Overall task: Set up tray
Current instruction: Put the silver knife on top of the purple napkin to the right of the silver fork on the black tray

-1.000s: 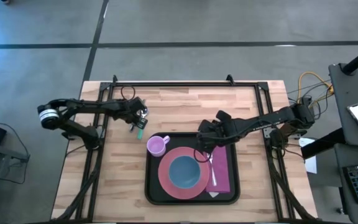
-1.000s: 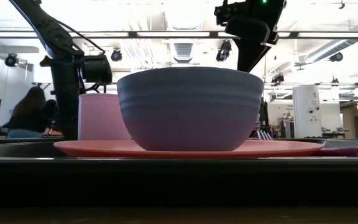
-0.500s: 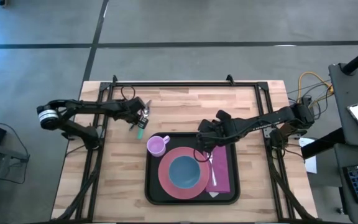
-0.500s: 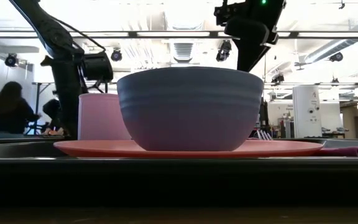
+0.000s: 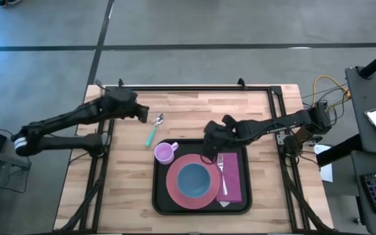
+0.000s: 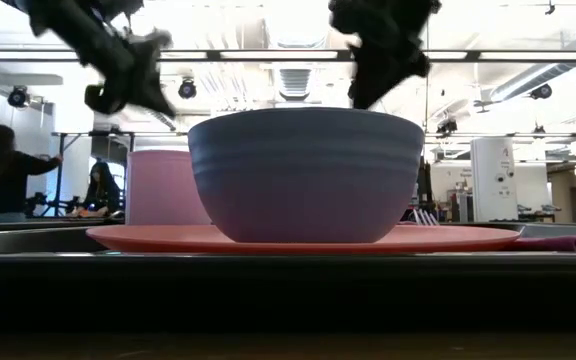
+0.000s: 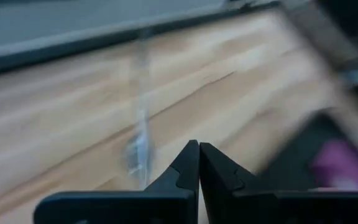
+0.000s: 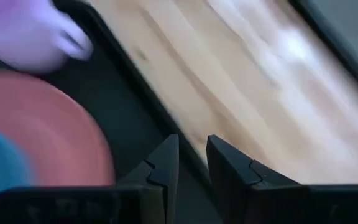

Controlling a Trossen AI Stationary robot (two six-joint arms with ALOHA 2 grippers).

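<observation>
The black tray [image 5: 158,196] lies on the wooden table. On it stand a pink plate [image 5: 173,189] with a blue bowl [image 5: 193,180], a purple cup [image 5: 164,153], and a purple napkin [image 5: 234,177] with a fork [image 5: 222,168] lying on it. A spoon with a teal handle [image 5: 153,130] lies flat on the table beyond the tray's far left corner. My left gripper [image 5: 143,114] is shut and empty, left of the spoon; it also shows in the left wrist view [image 7: 199,155]. My right gripper [image 5: 207,145] hovers over the tray's far edge, narrowly open and empty [image 8: 192,157].
A black metal frame [image 5: 194,88] runs along the table's far edge and down both sides. Bare wood lies left of the tray and behind it. In the low view, people show in the room behind the table [image 6: 3,180].
My left gripper has drawn back from the spoon toward the table's far left and risen; the spoon now lies free on the wood. My right gripper has barely moved and is still above the tray's far edge. The fork stays on the napkin.
</observation>
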